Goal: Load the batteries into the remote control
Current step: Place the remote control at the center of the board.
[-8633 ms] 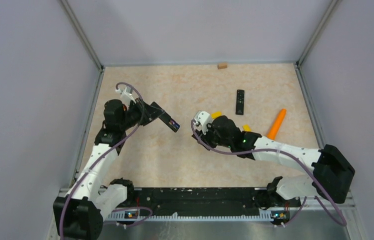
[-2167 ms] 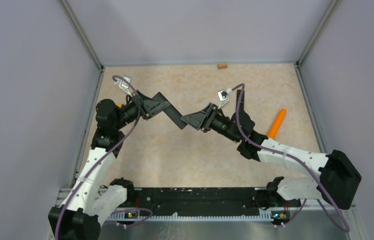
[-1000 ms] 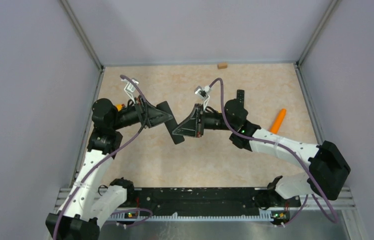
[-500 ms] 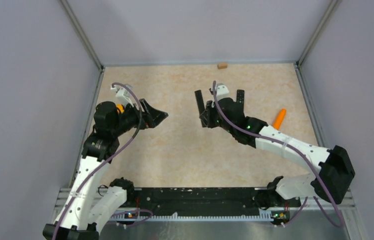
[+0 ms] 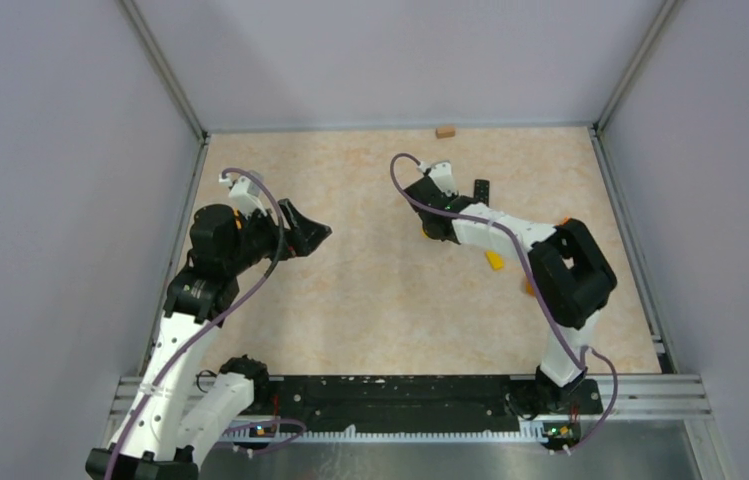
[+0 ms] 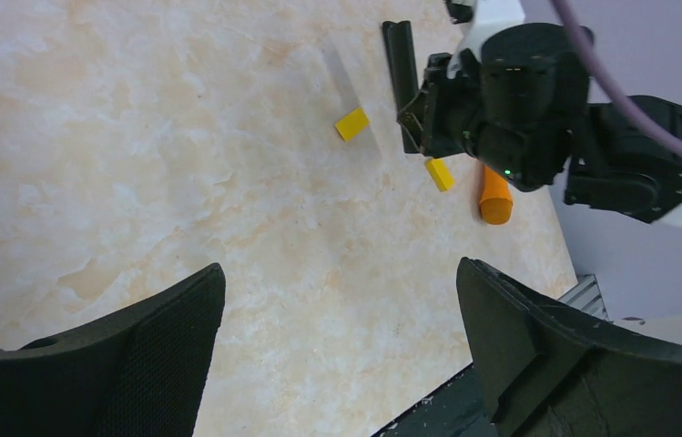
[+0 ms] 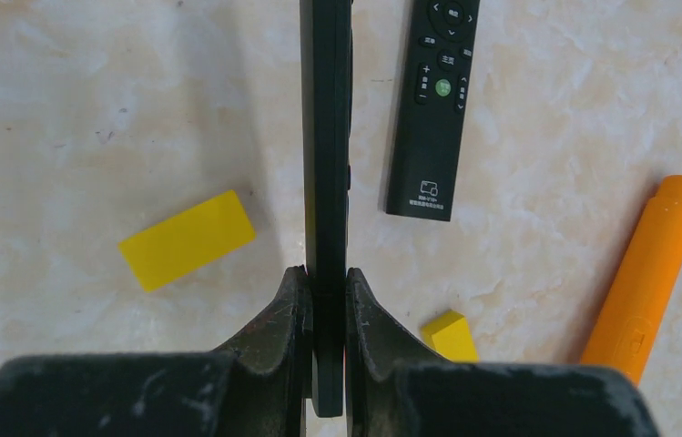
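My right gripper (image 7: 325,273) is shut on a black remote control (image 7: 325,137), held edge-on with its far end over the table. In the left wrist view that remote (image 6: 401,64) sticks out of the right gripper (image 6: 414,114). From above, the right gripper (image 5: 432,215) hangs over the back middle of the table. My left gripper (image 5: 315,235) is open at the left, well apart from the remote. Its wide jaws (image 6: 340,269) hold nothing. The batteries are out of view.
A second remote (image 7: 435,109) lies face up just right of the held one, also visible from above (image 5: 481,192). Two yellow blocks (image 7: 187,239) (image 7: 451,335) and an orange stick (image 7: 642,273) lie close by. A small brown block (image 5: 444,131) sits at the back wall.
A second ago both grippers held the remote at mid-table. The left gripper has opened and stayed at the left. The right arm has carried the remote to the back right, beside the second remote.
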